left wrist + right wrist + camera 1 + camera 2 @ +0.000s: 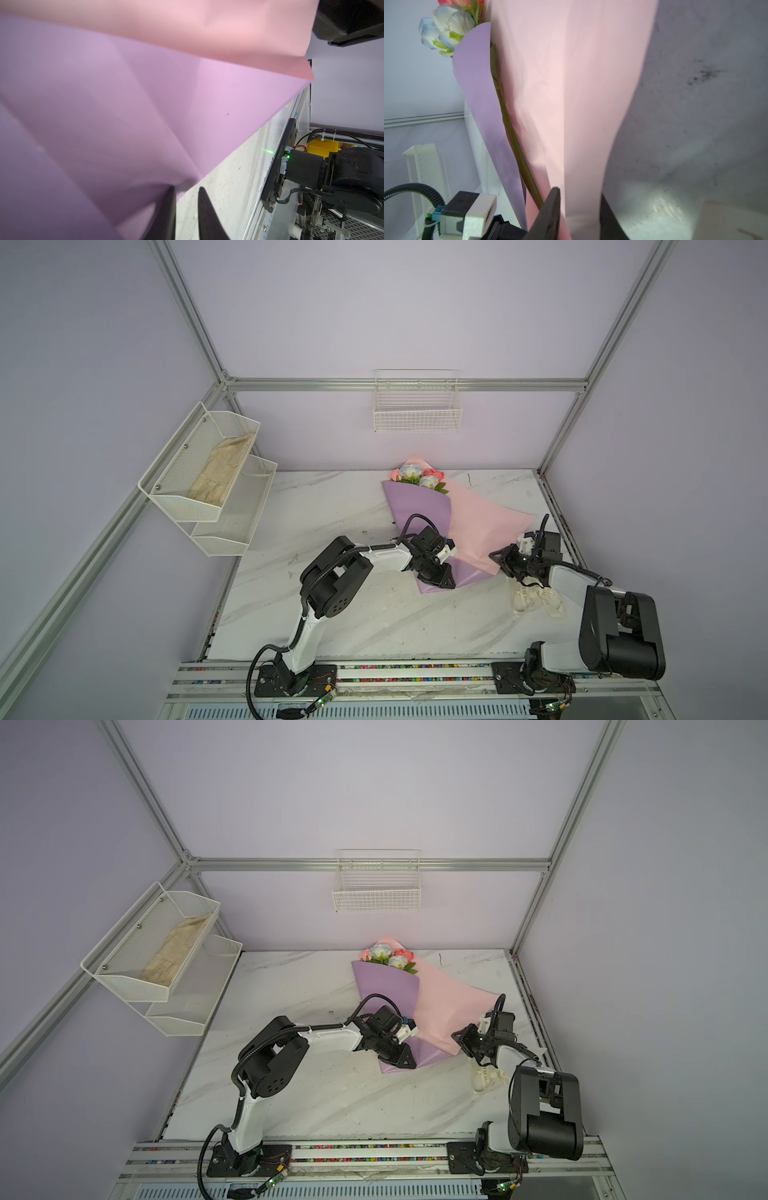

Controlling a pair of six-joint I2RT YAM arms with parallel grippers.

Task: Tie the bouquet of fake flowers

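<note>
The bouquet of fake flowers point(417, 510) point(384, 992) lies on the marble table, blooms point(419, 477) point(390, 957) toward the back wall. Its lilac paper is wrapped over the stems, and a pink flap point(478, 526) spreads to the right. My left gripper point(442, 580) point(405, 1058) point(186, 188) rests at the lilac lower end, jaws slightly apart with bare table between them. My right gripper point(496, 558) point(459, 1038) point(579, 192) is closing on the pink flap's lower corner. A blue-white bloom point(440, 31) and a green stem point(512, 135) show in the right wrist view.
A cream printed ribbon point(523, 599) point(486, 1079) lies under the right arm. White mesh shelves point(232, 531) hang on the left wall, holding a cream cloth point(220, 472). A wire basket point(417, 418) hangs on the back wall. A metal frame rail point(561, 522) borders the table's right edge.
</note>
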